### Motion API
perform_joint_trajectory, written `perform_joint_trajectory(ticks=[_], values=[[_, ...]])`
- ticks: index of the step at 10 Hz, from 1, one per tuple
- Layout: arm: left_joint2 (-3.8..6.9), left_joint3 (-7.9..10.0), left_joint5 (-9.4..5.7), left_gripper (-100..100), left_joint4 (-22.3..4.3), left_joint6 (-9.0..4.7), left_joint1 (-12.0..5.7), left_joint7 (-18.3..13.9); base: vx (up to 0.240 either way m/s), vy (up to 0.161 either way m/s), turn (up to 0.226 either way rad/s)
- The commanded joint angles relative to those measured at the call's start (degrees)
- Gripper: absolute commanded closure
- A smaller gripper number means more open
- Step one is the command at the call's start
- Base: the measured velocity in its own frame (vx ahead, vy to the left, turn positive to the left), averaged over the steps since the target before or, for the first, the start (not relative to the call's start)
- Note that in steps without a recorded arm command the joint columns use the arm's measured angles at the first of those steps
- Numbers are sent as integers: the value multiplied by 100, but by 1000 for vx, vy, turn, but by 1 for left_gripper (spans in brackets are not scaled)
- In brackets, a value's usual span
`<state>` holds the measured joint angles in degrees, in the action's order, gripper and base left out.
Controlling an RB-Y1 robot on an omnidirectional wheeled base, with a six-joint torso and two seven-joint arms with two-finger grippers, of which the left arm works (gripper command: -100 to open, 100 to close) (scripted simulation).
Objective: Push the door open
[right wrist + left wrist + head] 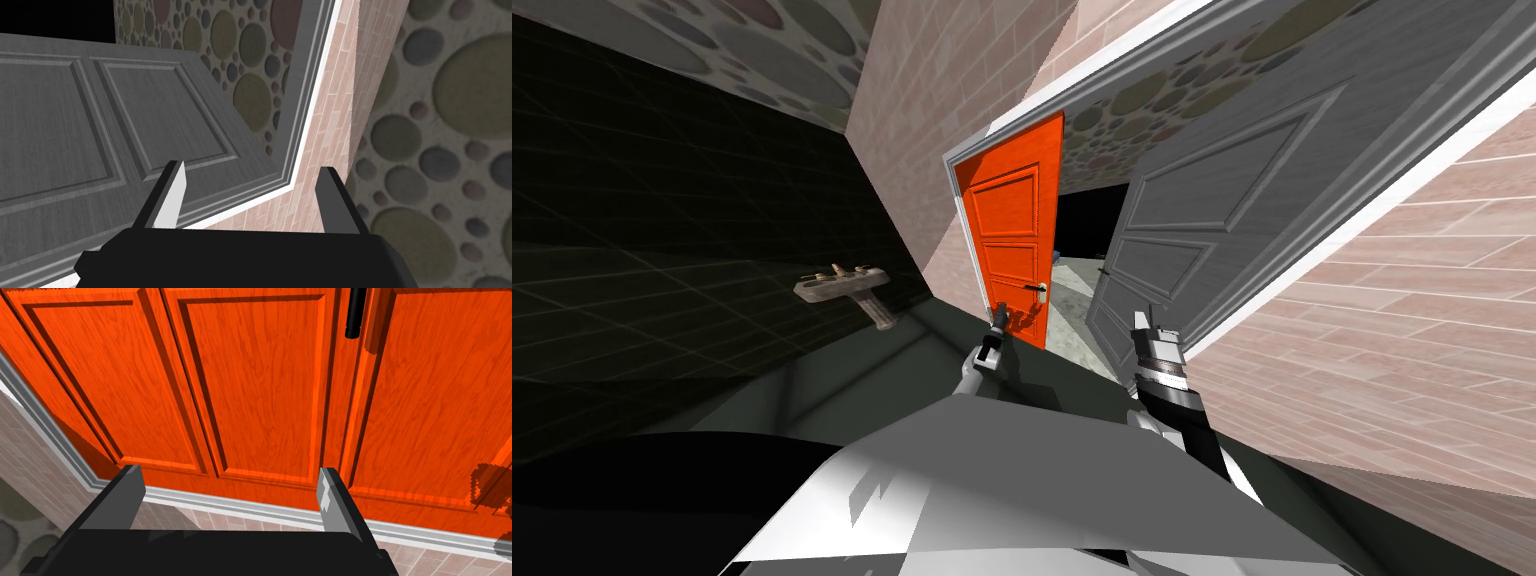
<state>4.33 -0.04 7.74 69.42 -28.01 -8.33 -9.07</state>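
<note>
Left gripper [230,472], fingers spread wide and empty, faces the shut orange door [260,383] near its black handle [356,313]. Contact is still some way off, calling for a steady forward approach. Right gripper [251,169], equally open, hangs beside the grey door [75,125].

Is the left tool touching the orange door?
No. In the left wrist view the open left tool faces the orange door, but a gap still shows plainly.
</note>
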Motion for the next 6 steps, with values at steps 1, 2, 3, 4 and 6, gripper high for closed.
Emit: perform_joint_trajectory(ticks=[1, 2, 3, 4, 6], values=[[-24, 14, 26, -100, -226, 9, -135, -4, 61, 17, -67], [-42, 22, 44, -100, -360, 24, -220, -8, 70, 20, -73], [-59, 29, 62, -100, -494, 39, -305, -12, 99, 43, -69], [-76, 37, 79, -100, -629, 53, -389, -16, 109, 48, -64], [-114, 52, 113, -100, -887, 82, -552, -23, 95, 32, -60]])
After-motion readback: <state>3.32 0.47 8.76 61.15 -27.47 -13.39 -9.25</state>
